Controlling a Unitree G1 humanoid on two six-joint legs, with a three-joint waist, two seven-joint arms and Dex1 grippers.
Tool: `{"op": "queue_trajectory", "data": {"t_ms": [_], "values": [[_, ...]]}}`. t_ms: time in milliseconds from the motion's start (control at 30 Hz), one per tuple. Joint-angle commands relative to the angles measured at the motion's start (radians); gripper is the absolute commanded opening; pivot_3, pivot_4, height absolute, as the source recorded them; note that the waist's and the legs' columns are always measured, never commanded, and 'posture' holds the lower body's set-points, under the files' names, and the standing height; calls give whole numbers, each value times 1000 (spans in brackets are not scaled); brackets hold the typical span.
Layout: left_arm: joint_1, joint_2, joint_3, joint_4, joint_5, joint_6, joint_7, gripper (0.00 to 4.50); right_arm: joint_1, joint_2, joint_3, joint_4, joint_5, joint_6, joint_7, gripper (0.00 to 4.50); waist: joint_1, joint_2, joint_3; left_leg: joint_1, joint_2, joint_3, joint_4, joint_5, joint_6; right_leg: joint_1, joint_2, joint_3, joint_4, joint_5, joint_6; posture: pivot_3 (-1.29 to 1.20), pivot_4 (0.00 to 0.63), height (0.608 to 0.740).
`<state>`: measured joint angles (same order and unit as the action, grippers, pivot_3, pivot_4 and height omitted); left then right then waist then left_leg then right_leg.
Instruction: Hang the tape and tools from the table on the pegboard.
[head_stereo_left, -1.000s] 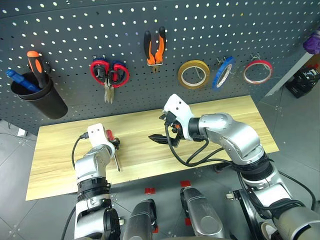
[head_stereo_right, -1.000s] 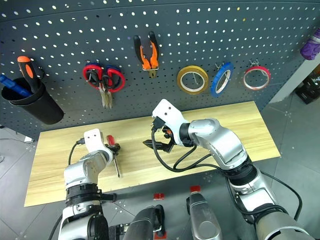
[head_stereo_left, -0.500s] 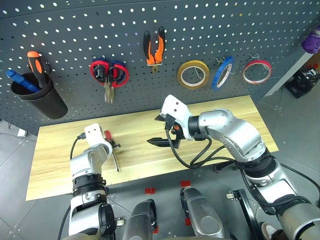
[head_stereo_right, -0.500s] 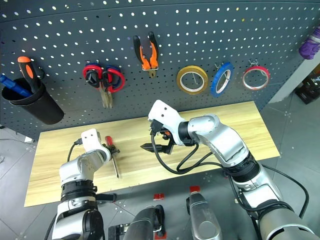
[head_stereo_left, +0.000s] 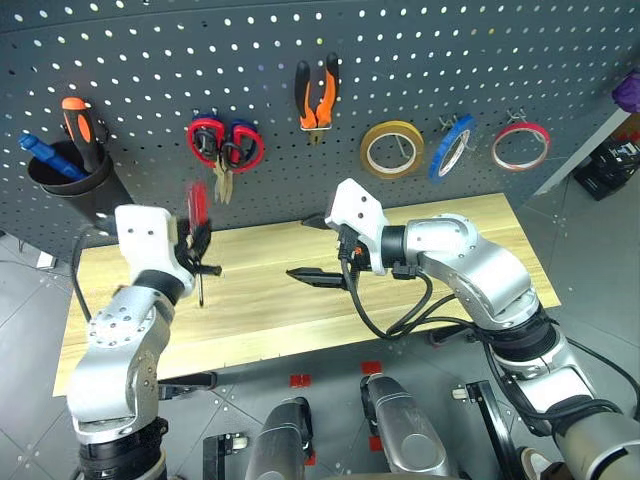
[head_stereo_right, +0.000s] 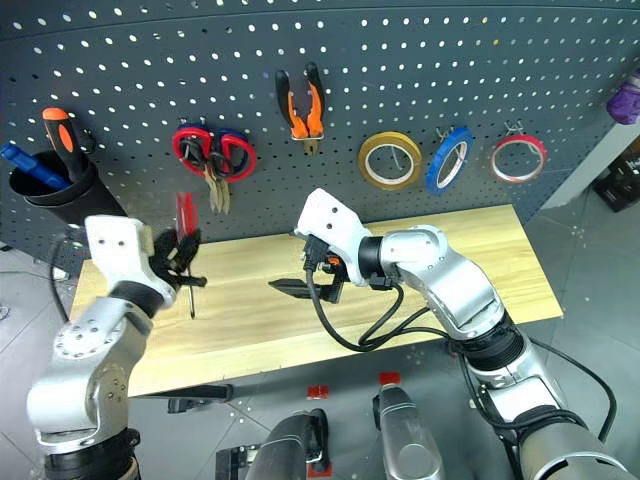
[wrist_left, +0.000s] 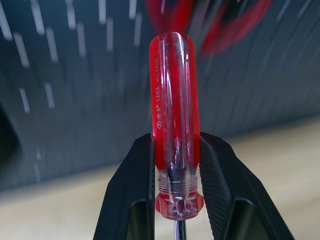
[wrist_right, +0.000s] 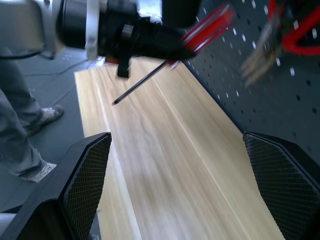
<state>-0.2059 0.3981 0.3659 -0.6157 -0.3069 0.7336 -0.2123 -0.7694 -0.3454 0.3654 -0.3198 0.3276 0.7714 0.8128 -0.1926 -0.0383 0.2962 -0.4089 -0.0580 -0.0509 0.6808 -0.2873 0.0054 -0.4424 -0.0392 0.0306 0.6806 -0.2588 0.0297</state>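
My left gripper (head_stereo_left: 197, 245) is shut on the slim red-handled screwdriver (head_stereo_left: 197, 205) and holds it in the air over the table's left part, handle up, shaft down. In the left wrist view both fingers (wrist_left: 135, 175) clamp the clear red handle (wrist_left: 174, 115) near its base. My right gripper (head_stereo_left: 312, 248) hangs open and empty over the middle of the wooden table (head_stereo_left: 450, 240), pointing left. On the dark grey pegboard (head_stereo_left: 150, 60) hang the orange-and-black pliers (head_stereo_left: 314, 95), the blue tape (head_stereo_left: 449, 147), and scissors with red handles (head_stereo_left: 222, 145).
A yellow ring (head_stereo_left: 392, 148) and a red-pink ring (head_stereo_left: 519, 146) flank the blue tape. At the board's left a black cup (head_stereo_left: 75, 180) holds an orange-and-black screwdriver (head_stereo_left: 78, 118). A person's leg and shoe (wrist_right: 25, 120) stand beyond the table's end.
My left gripper closed on the screwdriver on the table and lifted it well above the wood, turning the handle upward. The right gripper has barely moved.
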Motion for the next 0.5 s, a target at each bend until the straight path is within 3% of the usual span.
{"op": "queue_trajectory", "data": {"t_ms": [33, 233, 500], "values": [[-149, 108, 136, -69, -64, -22, -13, 901, -17, 1, -53, -48, 55, -21, 36, 4500, 1, -1, 0, 0, 0, -1, 0, 0, 0, 0, 0, -1, 1, 1, -1, -265, 230, 740], [-366, 294, 242, 218, -42, -145, -32, 901, -110, 90, -96, 64, 41, -18, -54, 4500, -9, 0, -1, 1, 1, -2, -1, 3, -3, 0, 1, -4, 1, 2, -2, -268, 231, 740], [-389, 344, 241, 439, 45, -378, -13, 901, -179, 163, -93, 70, 52, 10, -95, 4500, -8, -1, -2, -4, 1, -5, 0, 4, -5, -4, -2, -11, 0, 3, -5, -306, 233, 740]]}}
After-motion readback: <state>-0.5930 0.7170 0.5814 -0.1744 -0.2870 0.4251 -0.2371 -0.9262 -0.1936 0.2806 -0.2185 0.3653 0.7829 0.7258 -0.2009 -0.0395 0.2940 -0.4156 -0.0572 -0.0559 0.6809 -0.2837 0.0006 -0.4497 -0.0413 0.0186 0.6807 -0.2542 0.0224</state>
